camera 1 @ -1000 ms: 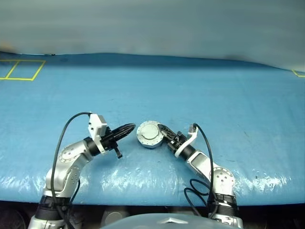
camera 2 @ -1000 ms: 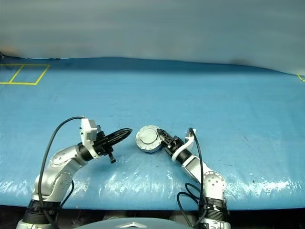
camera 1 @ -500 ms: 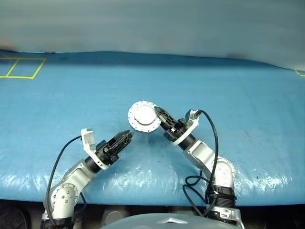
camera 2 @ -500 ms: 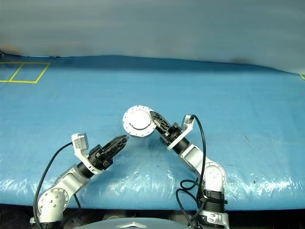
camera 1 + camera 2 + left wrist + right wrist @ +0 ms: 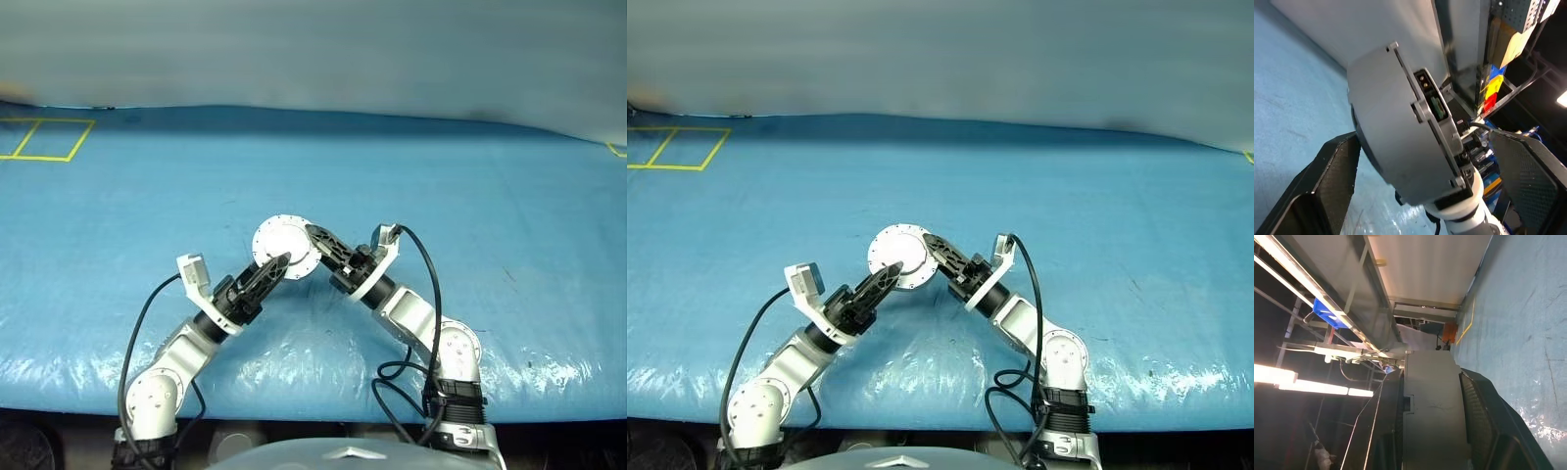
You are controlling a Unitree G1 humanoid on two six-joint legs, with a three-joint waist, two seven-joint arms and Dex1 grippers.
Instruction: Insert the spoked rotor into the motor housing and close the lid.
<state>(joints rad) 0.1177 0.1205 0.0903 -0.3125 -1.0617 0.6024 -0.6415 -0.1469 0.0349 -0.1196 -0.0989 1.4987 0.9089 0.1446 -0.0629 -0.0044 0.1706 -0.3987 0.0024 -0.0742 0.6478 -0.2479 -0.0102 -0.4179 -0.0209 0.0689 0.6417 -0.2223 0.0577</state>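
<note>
No readable writing or brand on anything. Connector slot on the housing (image 5: 1400, 142) edge shows small marks, too fine to make out.

Housing w/ lid (image 5: 284, 241) shut is held up off the blue mat (image 5: 470, 176), whitish face w/ raised round centre and ring of small holes toward the head cam, near mid-scene. R gripper (image 5: 315, 243) pinches it edge-on from abt 4 o'clock; in R wrist view the grey body sits clamped between both black fingers (image 5: 1476, 421). L gripper (image 5: 274, 266) comes in from abt 7 o'clock, jaws spread wide either side of the disc in L wrist view, pads (image 5: 1334, 176) just beside the rim; can't tell if touching.

Rotor: can't see it, can't tell if inside.

Around: yellow tape square (image 5: 44, 139) on the mat at 10 o'clock, well apart; another tape bit (image 5: 615, 150) cut off at the 3 o'clock edge. Pale wall (image 5: 313, 49) beyond the mat. Wrist views catch shelving, strip lights, blue bin (image 5: 1332, 313), red/yellow/blue boxes (image 5: 1491, 88) – details unclear.

Housing blocks the middle of L wrist view; hinge side not made out.
</note>
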